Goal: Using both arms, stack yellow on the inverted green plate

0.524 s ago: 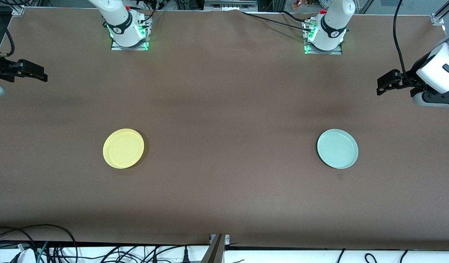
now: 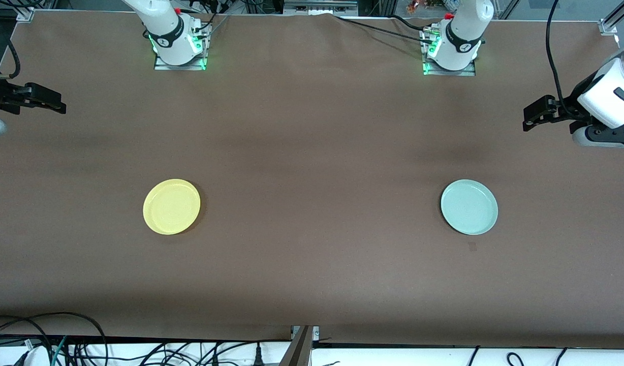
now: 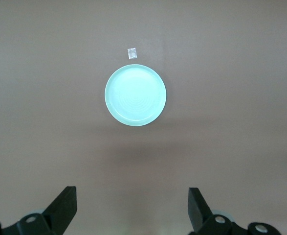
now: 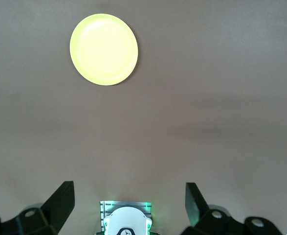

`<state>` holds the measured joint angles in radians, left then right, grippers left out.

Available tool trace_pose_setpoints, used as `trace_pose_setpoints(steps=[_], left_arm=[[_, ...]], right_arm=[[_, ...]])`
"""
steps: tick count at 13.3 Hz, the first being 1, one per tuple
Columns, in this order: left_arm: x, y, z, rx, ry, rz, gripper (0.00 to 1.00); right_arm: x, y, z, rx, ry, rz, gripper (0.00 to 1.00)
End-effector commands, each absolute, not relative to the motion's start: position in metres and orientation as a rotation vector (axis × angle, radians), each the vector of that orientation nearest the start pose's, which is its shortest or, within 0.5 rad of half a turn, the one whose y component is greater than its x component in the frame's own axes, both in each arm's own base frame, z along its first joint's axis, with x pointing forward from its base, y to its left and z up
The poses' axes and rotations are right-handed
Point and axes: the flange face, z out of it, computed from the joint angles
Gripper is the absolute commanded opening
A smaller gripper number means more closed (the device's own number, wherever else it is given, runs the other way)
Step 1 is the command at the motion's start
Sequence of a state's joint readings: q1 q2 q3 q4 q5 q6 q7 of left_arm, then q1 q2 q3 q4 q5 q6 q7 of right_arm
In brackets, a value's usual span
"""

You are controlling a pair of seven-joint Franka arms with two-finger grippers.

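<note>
Front view: both end effectors wide open, holding nothing.
Left end effector (image 2: 529,120) and right end effector (image 2: 58,105) hang over counter (image 2: 312,279) ends, apart from round pale mint-green plate (image 2: 469,207) and round bright-yellow plate (image 2: 172,206).

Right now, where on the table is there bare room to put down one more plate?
The widest free patch lies between the small round yellow plate and the small round pale green plate. The strip between both plates and the front camera's table edge is bare too. Nowhere is crowded.
</note>
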<state>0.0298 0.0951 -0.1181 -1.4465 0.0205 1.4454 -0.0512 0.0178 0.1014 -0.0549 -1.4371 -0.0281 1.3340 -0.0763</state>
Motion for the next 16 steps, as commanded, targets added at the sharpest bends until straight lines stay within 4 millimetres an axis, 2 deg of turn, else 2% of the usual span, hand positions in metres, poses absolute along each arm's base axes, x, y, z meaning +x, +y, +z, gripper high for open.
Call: trace_pose_setpoints(steps=[1,6,10,16], left_arm=[[0.562,-0.049,0.626,-3.110,0.065,0.137,1.00],[0.564,-0.064,0.624,-3.113,0.128,0.123,1.00],[0.578,-0.054,0.606,-3.116,0.103,0.140,1.00],[0.579,-0.055,0.606,-3.120,0.098,0.135,1.00]], right_arm=[[0.561,-0.023,0.614,-3.131,-0.045,0.309,1.00],[0.561,-0.023,0.614,-3.131,-0.045,0.312,1.00],[0.561,-0.023,0.614,-3.131,-0.045,0.312,1.00],[0.561,-0.023,0.614,-3.131,-0.045,0.312,1.00]])
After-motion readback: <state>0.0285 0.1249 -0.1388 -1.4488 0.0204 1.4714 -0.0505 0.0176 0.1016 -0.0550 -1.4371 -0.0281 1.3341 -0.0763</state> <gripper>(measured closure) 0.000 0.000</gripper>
